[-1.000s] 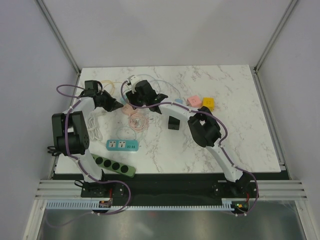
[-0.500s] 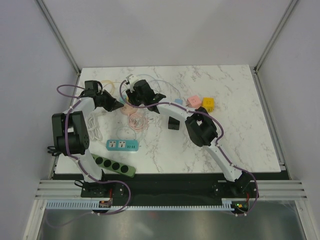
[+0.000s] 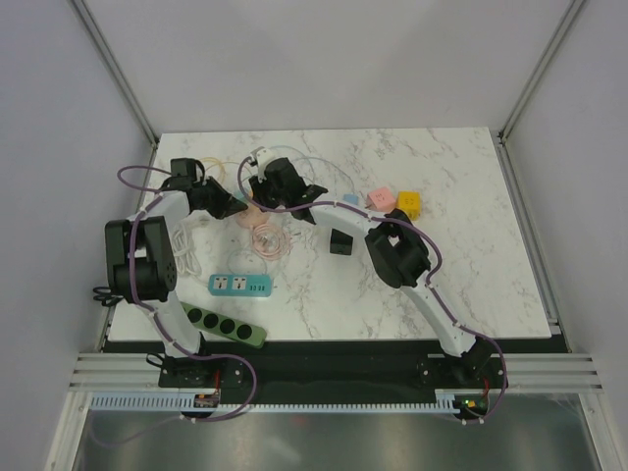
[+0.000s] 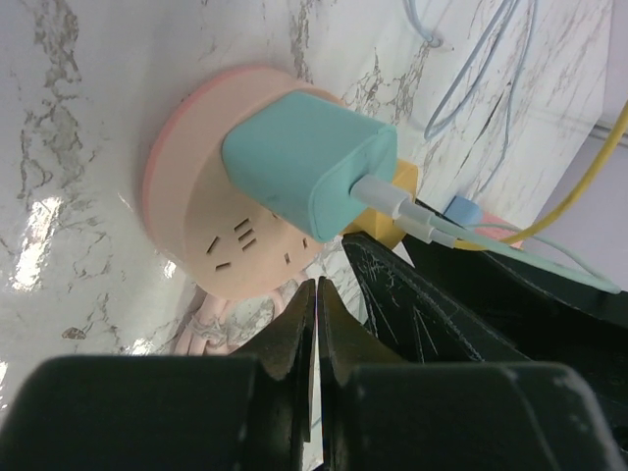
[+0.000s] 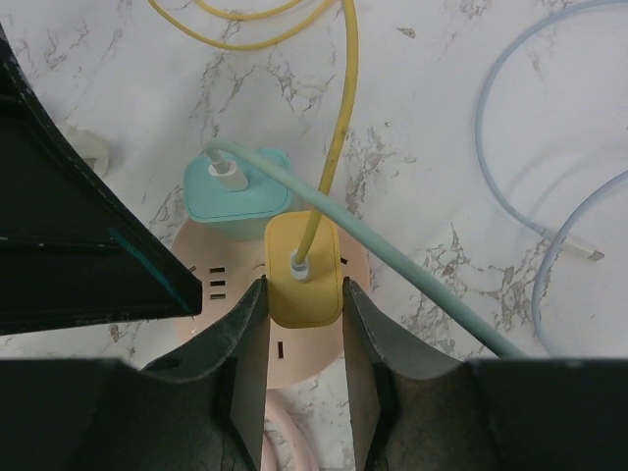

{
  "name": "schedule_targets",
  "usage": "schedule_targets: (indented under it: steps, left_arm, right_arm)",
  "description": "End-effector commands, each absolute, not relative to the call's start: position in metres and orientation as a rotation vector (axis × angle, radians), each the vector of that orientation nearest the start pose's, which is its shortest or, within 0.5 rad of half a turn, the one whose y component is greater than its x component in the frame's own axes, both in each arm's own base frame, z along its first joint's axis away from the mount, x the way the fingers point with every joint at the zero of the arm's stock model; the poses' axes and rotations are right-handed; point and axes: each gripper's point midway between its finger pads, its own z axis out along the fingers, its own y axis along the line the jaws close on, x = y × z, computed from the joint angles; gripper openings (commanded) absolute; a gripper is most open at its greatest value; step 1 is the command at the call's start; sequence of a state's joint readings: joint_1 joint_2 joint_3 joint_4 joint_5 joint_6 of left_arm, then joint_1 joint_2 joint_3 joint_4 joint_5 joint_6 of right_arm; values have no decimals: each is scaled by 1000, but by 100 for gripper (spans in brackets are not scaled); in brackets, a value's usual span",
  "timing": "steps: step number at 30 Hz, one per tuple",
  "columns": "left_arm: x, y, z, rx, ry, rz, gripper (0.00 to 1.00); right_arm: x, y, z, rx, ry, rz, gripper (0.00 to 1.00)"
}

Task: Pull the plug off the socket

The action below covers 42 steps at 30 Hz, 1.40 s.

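The yellow plug (image 5: 304, 270) sits seated in the round pink socket (image 5: 294, 358), just beside a teal plug (image 5: 238, 186) in the same socket. The socket lies flat on the marble surface (image 3: 442, 265), toward its far left part.

Your right gripper (image 5: 304, 294) comes down from above with one finger on each side of the yellow plug. Both pads look pressed against its sides, so treat it as clamped on that plug. Your left gripper (image 4: 317, 304) has its fingers together with only a thin slit between them, and the tips sit at the rim of the socket below the teal plug. You cannot tell from these views whether they bear down on it.

By my reading, the grasp is made and the pull itself has not begun. The next move calls for a straight lift along the plug's axis, away from the socket face. The socket is light and will likely rise with the plug, so make sure the left gripper pins it first. Mind the yellow cable (image 5: 343, 118) running out of the plug's top.
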<state>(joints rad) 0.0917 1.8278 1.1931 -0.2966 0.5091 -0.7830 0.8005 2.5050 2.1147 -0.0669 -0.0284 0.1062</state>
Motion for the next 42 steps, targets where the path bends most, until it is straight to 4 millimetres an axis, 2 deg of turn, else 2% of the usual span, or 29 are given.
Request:
schedule_targets:
  steps: [1,11,15,16,17,21,25,27,28,29,31,37,42]
  left_arm:
    - [436,-76,83,-877,2404,-948,8]
    - [432,-80,57,-926,2486,-895,6]
    - [428,-79,44,-966,2529,-867,5]
    - [427,-79,41,-977,2537,-862,4]
    - [427,-78,41,-978,2539,-855,2]
    - [426,-76,41,-974,2545,-827,2]
    - [426,-75,42,-972,2546,-822,2]
    - [427,-75,40,-976,2549,-823,2]
    - [426,-76,41,-974,2550,-823,2]
    - [426,-75,40,-979,2551,-818,2]
    - [426,-74,39,-982,2554,-813,2]
    - [425,-74,37,-994,2558,-811,2]
    - [423,-72,36,-1016,2563,-790,2]
  right_arm:
    - [452,509,127,-686,1933,699,0]
    - [438,514,134,-697,1929,663,0]
    - [433,514,127,-720,1930,605,0]
    - [432,515,126,-727,1929,597,2]
    - [432,514,121,-731,1937,584,17]
    - [435,512,110,-740,1948,551,37]
    - [439,516,107,-744,1946,544,47]
    - [440,517,102,-743,1950,535,57]
    - [443,518,103,-739,1945,537,58]
    - [443,519,97,-748,1949,532,61]
    - [446,520,94,-745,1950,523,61]
    - [452,522,87,-737,1949,504,49]
    - [456,522,80,-735,1951,485,32]
